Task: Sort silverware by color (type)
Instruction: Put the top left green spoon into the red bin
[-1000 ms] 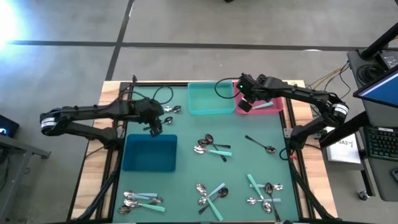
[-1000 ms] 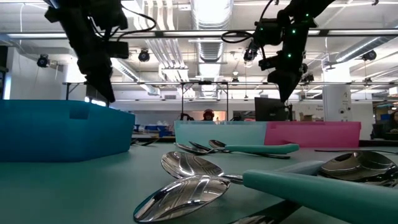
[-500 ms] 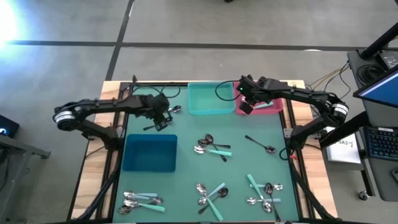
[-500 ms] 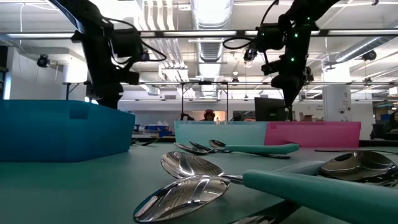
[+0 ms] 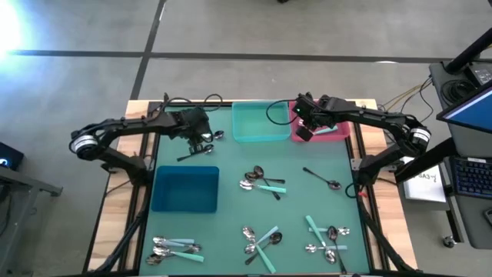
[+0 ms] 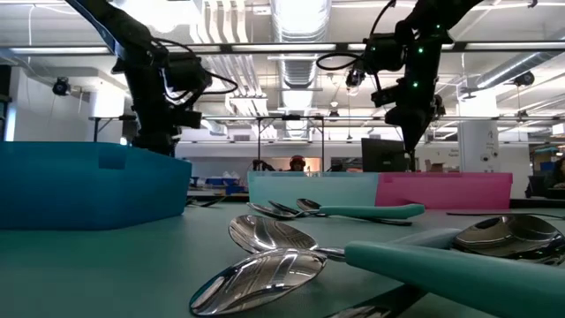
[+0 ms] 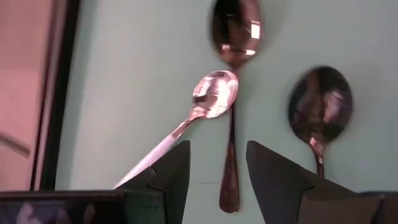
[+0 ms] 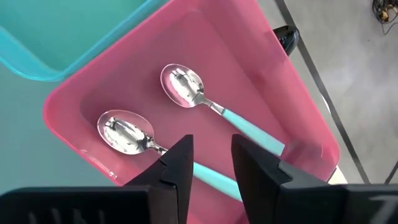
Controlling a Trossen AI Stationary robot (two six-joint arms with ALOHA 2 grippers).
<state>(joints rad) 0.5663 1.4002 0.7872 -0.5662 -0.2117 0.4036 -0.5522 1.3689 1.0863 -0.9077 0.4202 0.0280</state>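
Observation:
Three spoons lie on the green mat left of the teal bin [image 5: 256,121]: a dark spoon [image 7: 235,28], a silver spoon with a pale handle [image 7: 214,93] and another dark spoon [image 7: 320,102]. My left gripper [image 7: 217,180] hovers open just above them [image 5: 201,141], its fingers on either side of the first dark spoon's handle [image 7: 229,174]. My right gripper [image 8: 211,165] stands open over the pink bin [image 5: 338,129], with nothing between its fingers. Two teal-handled spoons [image 8: 186,87] [image 8: 124,132] lie flat on that bin's floor.
A blue bin [image 5: 184,188] sits near the left gripper on its near side. Spoon clusters lie mid-table [image 5: 261,181], at the near left [image 5: 173,246], near middle [image 5: 257,238] and near right [image 5: 327,238]. A single dark spoon [image 5: 323,178] lies right of centre.
My left gripper has moved from above the blue bin's far wall toward the table's far edge and a little right, sinking and rolling, and now stands over the spoons beside the teal bin.

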